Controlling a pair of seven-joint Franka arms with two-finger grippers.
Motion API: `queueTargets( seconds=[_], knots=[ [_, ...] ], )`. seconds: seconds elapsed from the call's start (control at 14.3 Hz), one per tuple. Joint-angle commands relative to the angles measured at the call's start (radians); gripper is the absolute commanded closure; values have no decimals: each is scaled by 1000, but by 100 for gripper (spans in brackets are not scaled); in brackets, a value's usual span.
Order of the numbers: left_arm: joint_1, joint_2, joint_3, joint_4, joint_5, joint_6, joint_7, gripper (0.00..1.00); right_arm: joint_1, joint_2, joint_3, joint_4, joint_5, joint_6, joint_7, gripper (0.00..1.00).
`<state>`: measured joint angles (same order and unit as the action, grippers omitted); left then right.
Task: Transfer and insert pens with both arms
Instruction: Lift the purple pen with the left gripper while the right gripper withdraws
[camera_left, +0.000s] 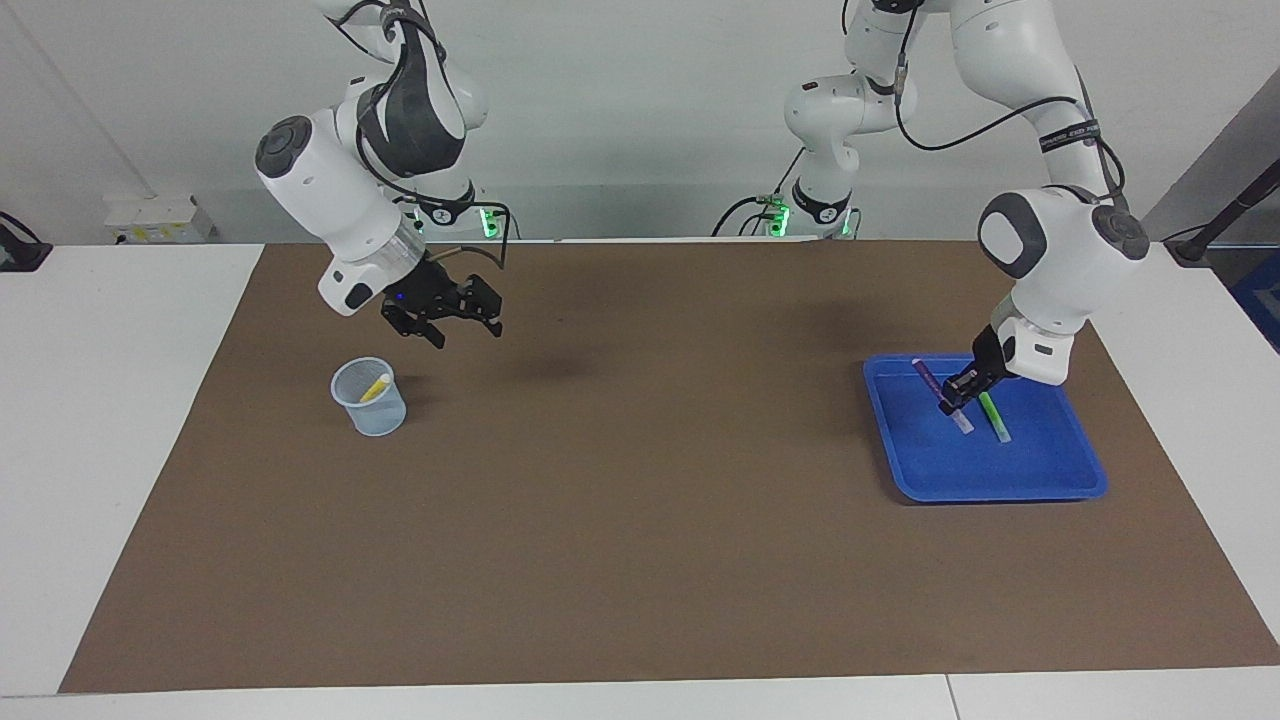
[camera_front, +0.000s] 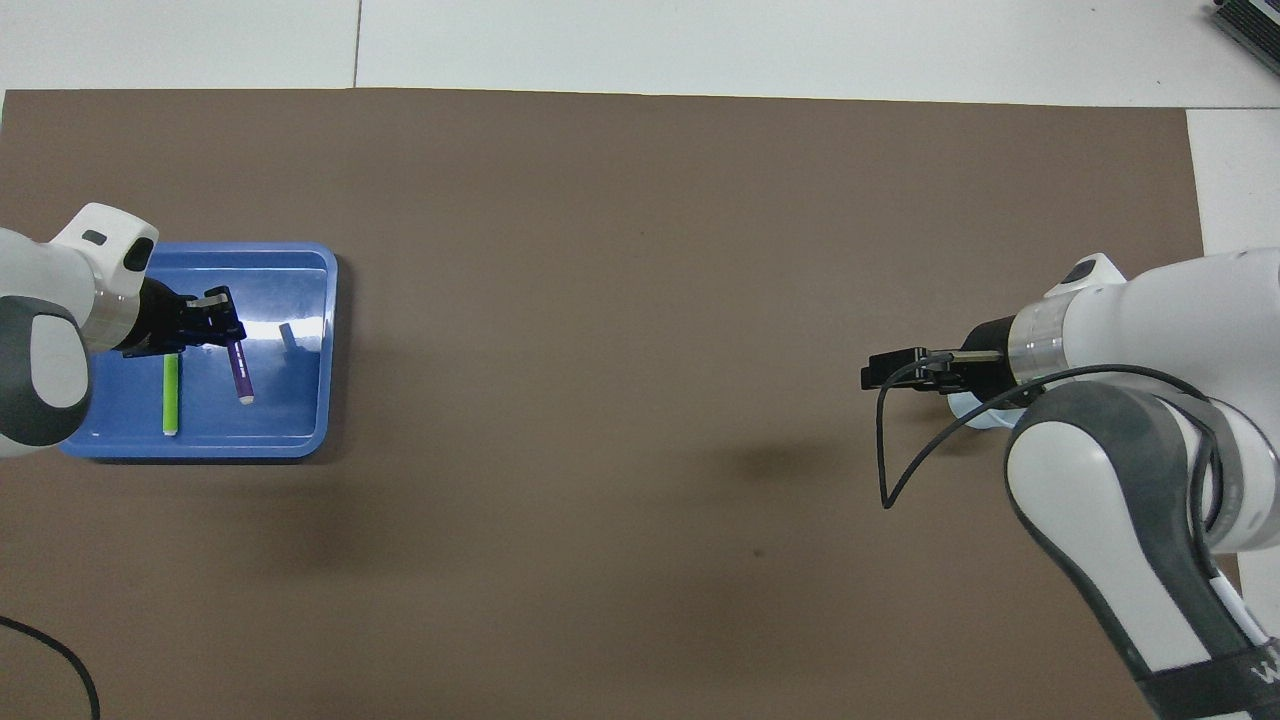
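Note:
The purple pen (camera_left: 940, 393) hangs tilted just over the blue tray (camera_left: 1040, 480), whitish end down, with my left gripper (camera_left: 951, 400) shut on its middle. In the overhead view the left gripper (camera_front: 230, 333) holds the purple pen (camera_front: 241, 374) beside the green pen (camera_front: 171, 393). The green pen (camera_left: 994, 417) lies flat in the tray. The yellow pen (camera_left: 376, 387) leans inside the pale blue cup (camera_left: 372, 410). My right gripper (camera_left: 468, 334) hovers open and holds nothing, over the mat beside the cup, toward the table's middle.
A brown mat (camera_left: 640, 520) covers most of the white table. The tray (camera_front: 325, 400) sits at the left arm's end and the cup (camera_front: 970, 412), mostly covered by the right arm in the overhead view, at the right arm's end. A black cable (camera_front: 885, 470) loops under the right wrist.

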<state>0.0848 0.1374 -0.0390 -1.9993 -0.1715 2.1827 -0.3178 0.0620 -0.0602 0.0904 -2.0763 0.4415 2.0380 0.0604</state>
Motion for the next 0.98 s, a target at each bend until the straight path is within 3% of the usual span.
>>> queueTargets(
  seconds=[0.0,0.35,0.56,0.91],
  knots=[
    [-32,-71,1,-6,-41,-53,-198,100,13,-6,5,27,100,-1,77,0],
    [-114,-166,-2,-7,-86,-76,-608,100,119,5,3,42,169,91,154,0],
    [-132,-223,-4,-7,-175,-92,-772,100,179,14,3,44,243,188,248,0],
    [-204,-266,-4,-9,-203,-116,-1022,100,281,32,3,60,376,342,355,0]
  ],
)
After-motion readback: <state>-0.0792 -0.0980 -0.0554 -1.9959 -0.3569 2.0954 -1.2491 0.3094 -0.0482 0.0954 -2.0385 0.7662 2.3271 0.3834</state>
